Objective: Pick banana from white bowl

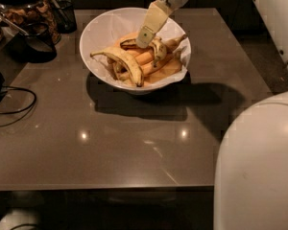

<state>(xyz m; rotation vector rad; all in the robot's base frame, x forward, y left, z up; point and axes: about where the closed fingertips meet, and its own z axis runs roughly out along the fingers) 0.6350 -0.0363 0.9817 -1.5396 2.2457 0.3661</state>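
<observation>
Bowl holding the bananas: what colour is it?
Plain white bowl, clearest in the camera view; the gripper is down inside it.

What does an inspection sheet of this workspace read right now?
Surface: table, dark and glossy, with light reflections.
Job's things: white bowl at far centre; the bruised, arched banana lies on top of other bananas.
Clutter: jar of brown snacks and a dark container at the far left corner.
Grippers: gripper is down inside the bowl, at the bruised banana.
Cables: black cable loops at the left edge.
Surroundings: robot's white body at lower right.
</observation>
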